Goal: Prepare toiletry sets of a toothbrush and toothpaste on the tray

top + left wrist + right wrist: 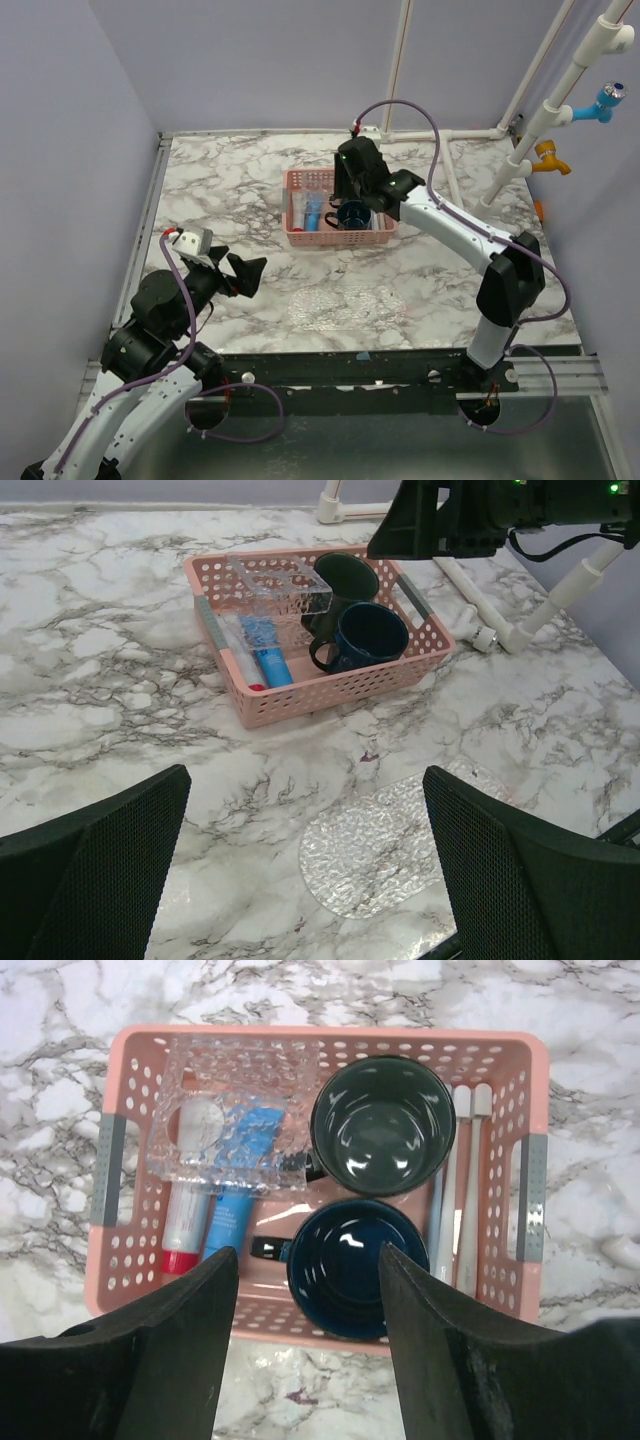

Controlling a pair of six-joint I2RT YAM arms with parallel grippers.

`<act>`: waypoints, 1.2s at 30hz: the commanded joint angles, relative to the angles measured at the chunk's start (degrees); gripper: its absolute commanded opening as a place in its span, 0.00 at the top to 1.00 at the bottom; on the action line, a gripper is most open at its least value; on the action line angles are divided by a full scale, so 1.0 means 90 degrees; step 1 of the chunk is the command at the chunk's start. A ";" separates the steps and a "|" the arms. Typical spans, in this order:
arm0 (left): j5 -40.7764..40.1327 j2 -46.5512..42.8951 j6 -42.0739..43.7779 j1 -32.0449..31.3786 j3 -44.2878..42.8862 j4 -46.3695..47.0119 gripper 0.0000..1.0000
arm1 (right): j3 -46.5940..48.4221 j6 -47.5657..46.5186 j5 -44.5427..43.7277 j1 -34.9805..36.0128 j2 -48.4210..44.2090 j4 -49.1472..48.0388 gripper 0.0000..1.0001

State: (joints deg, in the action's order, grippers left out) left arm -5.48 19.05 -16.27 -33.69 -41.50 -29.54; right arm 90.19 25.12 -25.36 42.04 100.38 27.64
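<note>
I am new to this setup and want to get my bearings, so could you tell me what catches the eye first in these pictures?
The pink lattice plastic basket at mid-table stands out, holding a dark green mug and a navy mug, with the partly open right gripper hovering directly above. Near the front edge, a clear bumpy plastic tray lies almost invisible on the marble table.

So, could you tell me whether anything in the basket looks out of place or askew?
Yes: a clear plastic tray lies inside the pink basket, propped askew on top of the tubes and partly covering them. The green mug and blue mug stand upright.
</note>
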 commanded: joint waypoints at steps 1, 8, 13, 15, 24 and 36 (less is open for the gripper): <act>-0.0031 -0.0003 0.0011 0.0051 -0.0003 -0.0052 0.01 | 0.0557 -0.0160 0.0667 -0.0134 0.0513 0.0161 0.39; -0.0026 -0.0014 0.0011 0.0051 0.0001 -0.0058 0.01 | 0.1387 0.0160 0.1045 -0.0335 0.1354 0.0155 0.42; -0.0002 -0.0022 0.0021 0.0047 -0.0009 -0.0055 0.01 | 0.2260 0.0235 0.1131 -0.0345 0.2117 0.0448 0.46; -0.0012 -0.0042 0.0021 0.0048 0.0000 -0.0057 0.01 | 0.2554 0.0273 0.1087 -0.0354 0.2382 0.0579 0.47; 0.0095 -0.0080 0.0021 0.0051 -0.0009 -0.0032 0.01 | 0.3060 0.0506 0.1080 -0.0453 0.3036 0.0765 0.52; 0.0179 -0.0156 0.0021 0.0048 0.0001 -0.0018 0.01 | 0.3451 0.0618 0.1411 -0.0462 0.3580 0.0933 0.54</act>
State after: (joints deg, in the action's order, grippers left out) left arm -5.37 18.31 -16.27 -33.69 -41.50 -29.56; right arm 119.87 29.85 -15.05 38.13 130.52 34.15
